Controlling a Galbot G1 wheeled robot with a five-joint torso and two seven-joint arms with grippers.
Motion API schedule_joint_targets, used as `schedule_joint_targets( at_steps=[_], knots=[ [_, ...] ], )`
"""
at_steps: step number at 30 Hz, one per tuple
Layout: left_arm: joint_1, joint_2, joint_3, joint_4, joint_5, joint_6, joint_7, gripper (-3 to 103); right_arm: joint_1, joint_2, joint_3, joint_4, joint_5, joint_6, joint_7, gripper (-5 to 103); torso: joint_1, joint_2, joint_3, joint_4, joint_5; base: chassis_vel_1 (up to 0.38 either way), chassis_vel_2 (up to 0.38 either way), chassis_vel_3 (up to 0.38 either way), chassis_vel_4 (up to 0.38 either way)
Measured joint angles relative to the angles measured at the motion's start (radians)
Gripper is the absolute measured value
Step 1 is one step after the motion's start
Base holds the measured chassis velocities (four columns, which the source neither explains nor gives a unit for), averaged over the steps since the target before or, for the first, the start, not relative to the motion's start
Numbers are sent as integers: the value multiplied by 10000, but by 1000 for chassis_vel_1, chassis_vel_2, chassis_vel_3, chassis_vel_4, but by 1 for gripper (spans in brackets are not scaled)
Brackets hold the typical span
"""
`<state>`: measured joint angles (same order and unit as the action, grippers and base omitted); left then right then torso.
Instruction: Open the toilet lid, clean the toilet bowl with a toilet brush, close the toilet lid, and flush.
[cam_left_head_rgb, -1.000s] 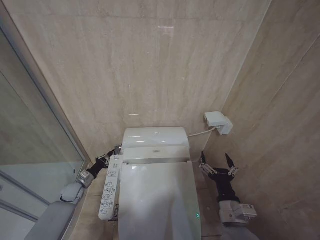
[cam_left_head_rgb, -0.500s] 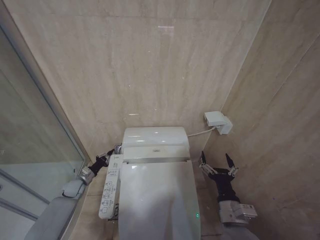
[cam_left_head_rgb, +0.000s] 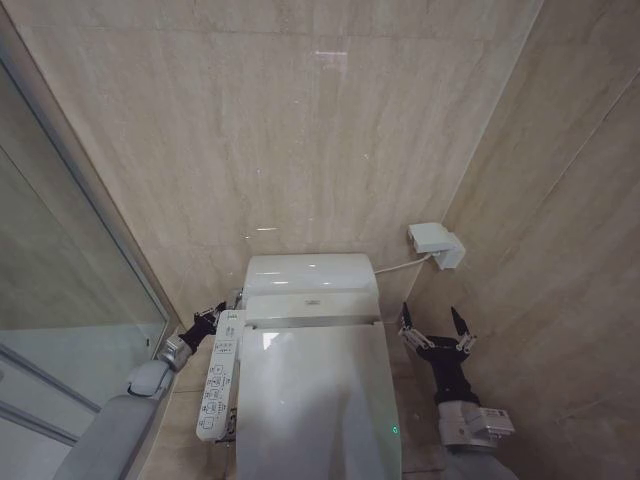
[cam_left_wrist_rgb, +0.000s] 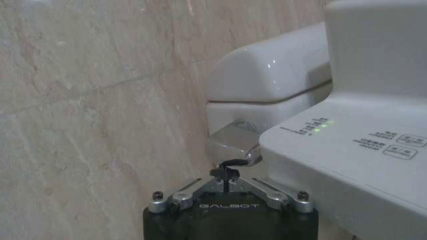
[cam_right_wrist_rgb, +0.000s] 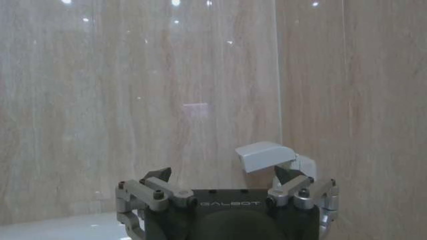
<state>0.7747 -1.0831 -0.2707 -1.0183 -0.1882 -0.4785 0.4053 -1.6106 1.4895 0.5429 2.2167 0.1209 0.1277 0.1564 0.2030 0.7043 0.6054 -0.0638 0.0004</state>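
Toilet lid (cam_left_head_rgb: 318, 400) lay closed over the bowl. Left gripper (cam_left_head_rgb: 212, 314), jaws pressed together, sat beside the button panel (cam_left_head_rgb: 220, 375) near the chrome flush lever (cam_left_wrist_rgb: 233, 145). Right gripper (cam_left_head_rgb: 437, 325) hovered right of the toilet, jaws spread.

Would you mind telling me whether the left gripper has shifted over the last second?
Barely. The left gripper has stayed at the back corner of the button panel, beside the toilet's rear housing; only the arm behind it wavered slightly.
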Motion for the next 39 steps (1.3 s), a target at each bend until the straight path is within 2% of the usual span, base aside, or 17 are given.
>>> schedule_joint_targets(
  at_steps=[11,15,18,20,21,24,25,28,29,32,33,36,37,39],
  knots=[
    [668,-300,-527,-397,12,15,-113,0,0,0,0,1,0,0,0,100,-3,3,-2,0,0,0,0,0,0],
    [1171,-482,-1011,-749,-6,126,-383,0,0,2,0,2,0,1,0,100,-2,3,0,-12,-15,0,0,0,0],
    [1556,-529,-1355,-1191,-173,275,-618,0,-1,0,0,1,0,1,0,100,-1,2,1,-10,-17,0,0,0,0],
    [2033,-545,-1785,-1841,-402,369,-1036,0,0,0,2,2,0,1,0,100,-3,3,-1,-15,-5,0,0,0,0],
    [2033,-545,-1785,-1841,-402,369,-1036,0,0,0,2,2,0,1,0,100,-3,3,-1,-15,-5,0,0,0,0],
    [2801,-533,-2238,-2717,-616,544,-2046,0,0,1,2,1,0,1,0,100,-2,3,-1,-8,-5,0,0,0,0],
    [2801,-533,-2238,-2717,-616,544,-2046,0,0,1,2,1,0,1,0,100,-2,3,-1,-8,-5,0,0,0,0],
    [3498,-505,-2568,-3549,-949,913,-2770,0,0,1,0,2,0,1,0,100,-3,3,-1,4,-8,0,0,0,0],
    [3677,-501,-2689,-3888,-1027,982,-2908,4,0,0,0,2,0,2,-1,100,-3,3,-1,4,-4,0,0,0,0],
    [3933,-501,-2910,-4377,-1070,1040,-2995,4,0,1,1,2,0,1,0,100,-2,3,-1,-8,-6,0,0,0,0],
    [4230,-520,-3190,-4872,-1138,1103,-3062,4,-1,0,1,2,0,1,0,100,-1,2,0,-6,-2,0,0,0,0],
    [4532,-568,-3477,-5328,-1214,1188,-3136,4,0,0,2,2,0,1,0,100,-2,2,-1,-1,-2,0,0,0,0],
    [4815,-621,-3682,-5771,-1262,1280,-3239,30,0,0,2,2,0,1,0,100,-2,2,-1,-1,-4,0,0,0,0],
    [5033,-659,-3819,-6115,-1292,1361,-3336,30,0,1,1,2,0,1,0,100,-2,2,-1,0,-3,0,0,0,0]
  ],
)
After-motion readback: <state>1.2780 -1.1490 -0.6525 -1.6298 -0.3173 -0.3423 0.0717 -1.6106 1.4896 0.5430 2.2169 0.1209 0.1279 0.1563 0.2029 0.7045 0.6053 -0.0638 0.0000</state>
